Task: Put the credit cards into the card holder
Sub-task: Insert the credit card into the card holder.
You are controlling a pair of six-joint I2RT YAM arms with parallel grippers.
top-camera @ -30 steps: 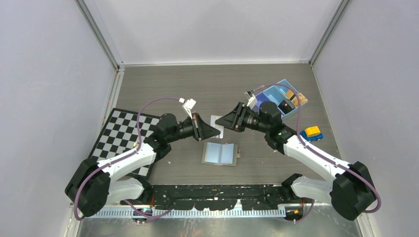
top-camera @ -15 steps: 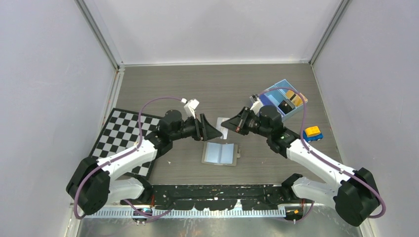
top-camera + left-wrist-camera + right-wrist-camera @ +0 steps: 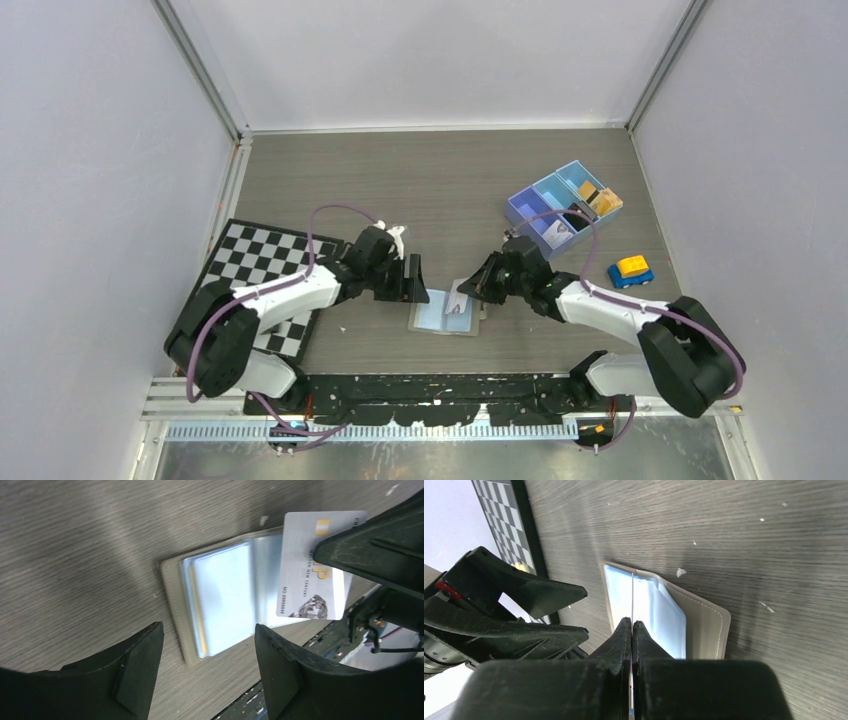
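Pinched in the right gripper point(image 3: 631, 622), the silver card point(image 3: 312, 565) hangs edge-on over the open card holder point(image 3: 220, 595) at centre frame, the left gripper point(image 3: 207, 629) nearby, jaws spread.

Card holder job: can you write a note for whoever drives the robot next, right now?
Left pincer: open, empty, above the card holder, which lies open on the table.
Right pincer: shut on a silver card, edge-down over the holder's pale blue pockets.
Done: card gripped and over the holder.
Left: slide it into a pocket, release; blue tray seems to hold more cards.
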